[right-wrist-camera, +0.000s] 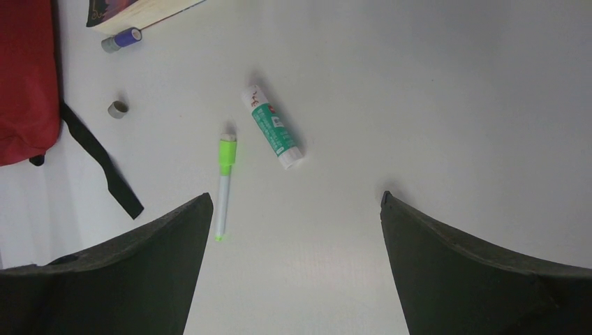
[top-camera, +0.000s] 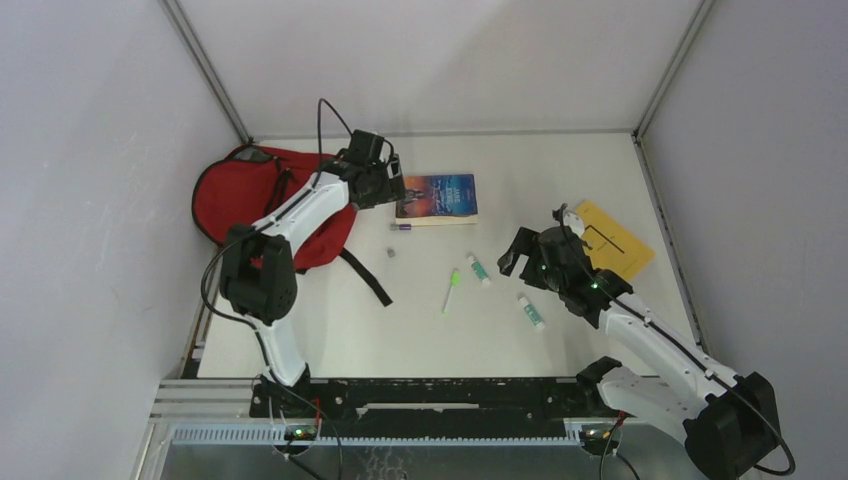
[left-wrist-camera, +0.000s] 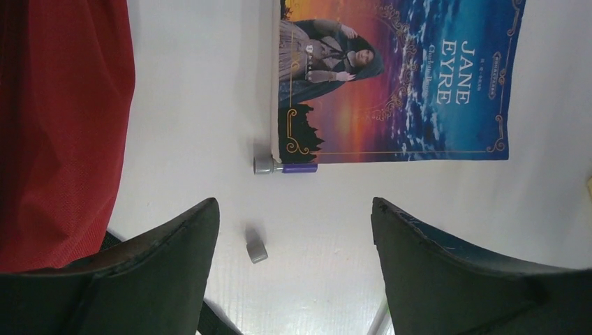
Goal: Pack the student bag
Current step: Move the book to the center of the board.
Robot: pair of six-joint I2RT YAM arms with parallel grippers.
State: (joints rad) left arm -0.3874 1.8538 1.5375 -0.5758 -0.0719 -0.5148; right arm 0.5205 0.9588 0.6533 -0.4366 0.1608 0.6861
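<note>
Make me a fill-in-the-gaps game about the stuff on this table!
1. The book has the title Jane ____.
2. The student bag is coloured ____.
3. The marker has a cap coloured ____.
4. The number of green-and-white glue sticks lying out is ____.
Missing words: Eyre; red; green; two.

So the student bag (top-camera: 228, 192) sits far left on the surface (top-camera: 420, 340), a book (top-camera: 437, 197) just right of it, a small tube (top-camera: 401, 227) beside the book's near edge and a loose cap (top-camera: 391, 253) a bit nearer. Mid-surface there's a pen (top-camera: 451, 290) with a glue stick (top-camera: 479, 269) just to its right, a second glue stick (top-camera: 531, 311) further right and nearer, and an envelope (top-camera: 620, 245) way off right.
</note>
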